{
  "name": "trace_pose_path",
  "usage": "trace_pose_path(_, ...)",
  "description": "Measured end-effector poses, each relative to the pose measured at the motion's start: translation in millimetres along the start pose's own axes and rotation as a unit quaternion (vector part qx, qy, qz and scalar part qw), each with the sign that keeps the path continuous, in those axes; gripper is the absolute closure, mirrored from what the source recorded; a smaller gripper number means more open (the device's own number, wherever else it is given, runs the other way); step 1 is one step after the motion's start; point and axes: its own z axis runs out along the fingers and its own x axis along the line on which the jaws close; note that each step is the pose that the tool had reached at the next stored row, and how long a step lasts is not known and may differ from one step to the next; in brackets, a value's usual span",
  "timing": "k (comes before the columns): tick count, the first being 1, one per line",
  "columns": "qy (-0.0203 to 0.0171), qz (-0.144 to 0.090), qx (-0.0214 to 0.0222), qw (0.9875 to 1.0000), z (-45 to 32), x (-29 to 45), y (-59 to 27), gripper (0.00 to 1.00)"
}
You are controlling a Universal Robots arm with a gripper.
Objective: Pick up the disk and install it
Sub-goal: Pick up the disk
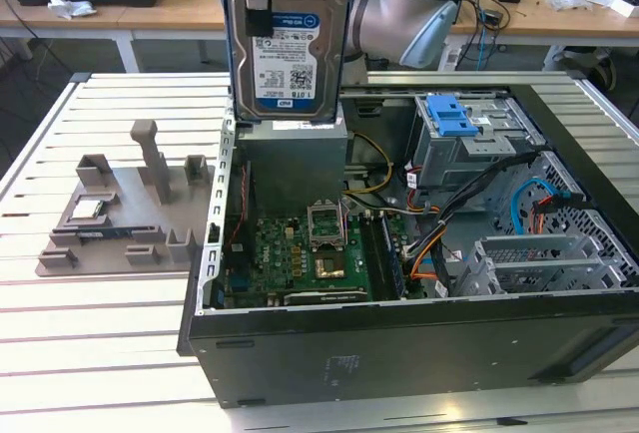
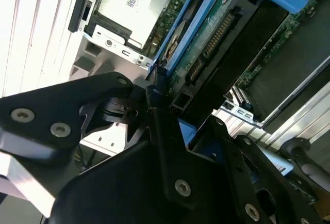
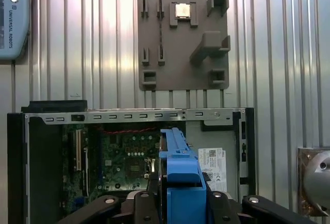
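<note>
Disk (image 1: 287, 44) upright in claw (image 3: 181, 202) above case (image 1: 399, 343), long axis vertical, label outward.

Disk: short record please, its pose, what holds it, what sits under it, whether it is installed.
disk: upright, in the air, label facing the exterior view
held by: gripper, shut on its blue frame
below: open computer case, motherboard exposed
installed: not yet, above the case
beside case: grey fixture plate with a small square chip

The arm (image 1: 404, 14) holds its tool (image 3: 181, 206) raised, pointing downward, jaws clamped on the disk (image 1: 288, 54).
</note>
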Motion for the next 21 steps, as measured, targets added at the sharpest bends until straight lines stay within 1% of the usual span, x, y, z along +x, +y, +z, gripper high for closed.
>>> trace_pose_path(8,0.0000,0.000,0.0000,1.0000,0.3,10.6,-6.6,0.63)
trace_pose_path(14,0.0000,0.000,0.0000,1.0000,0.5,15.9,-11.9,0.63)
trace_pose_path(21,0.0000,0.000,-0.0001,1.0000,0.6,21.5,-21.2,0.63)
